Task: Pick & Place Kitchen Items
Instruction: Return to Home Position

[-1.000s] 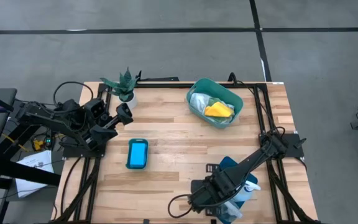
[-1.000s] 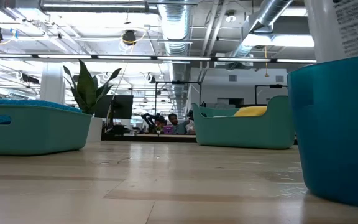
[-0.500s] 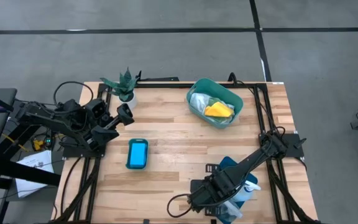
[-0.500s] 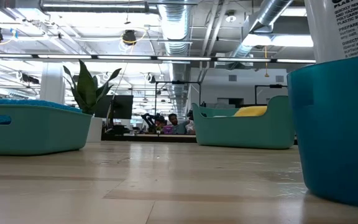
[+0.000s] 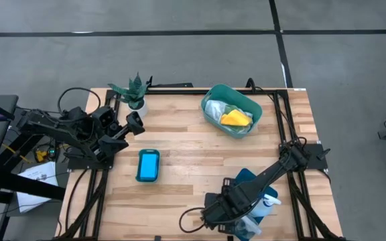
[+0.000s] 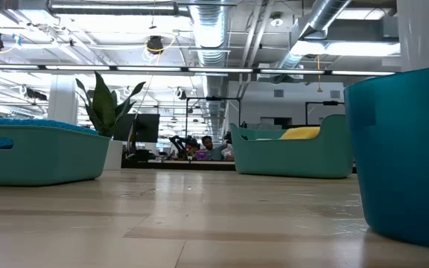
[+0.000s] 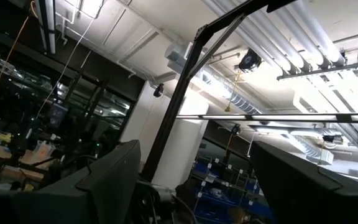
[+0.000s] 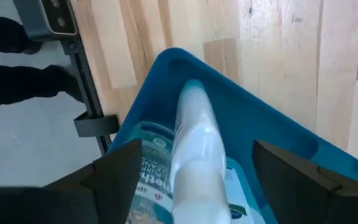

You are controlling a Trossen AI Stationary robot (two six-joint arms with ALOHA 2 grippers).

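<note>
- Judging from the wooden table [image 5: 186, 150], you are at the closing step. No loose item lies on the boards, so the sorting seems finished and only the return of the arms is left.
- Your right gripper [image 8: 197, 148] hangs over the blue bin [image 8: 278, 134], at about 5 o'clock of the table. Its fingers are spread wide and hold nothing.
- The pale spray bottle [image 5: 268, 200] and a white bottle [image 6: 425, 33] with a printed label are inside this bin, just under the fingers.
- The blue sponge [image 5: 148, 164] lies in the small green bin [image 5: 139, 176] at about 8 o'clock. A yellow cloth [image 5: 236, 119] and a white cloth [image 5: 214, 107] lie in the teal tub [image 5: 211, 94] at about 1 o'clock.
- Your left gripper [image 5: 132, 125] is at 9 o'clock, near the potted plant [image 5: 133, 89]. Its fingers are apart and empty, and they point up toward the ceiling.
- For the next move, I think you should lift the right gripper straight up first. Pull it back only when the fingers are above the bottles and the rim.
</note>
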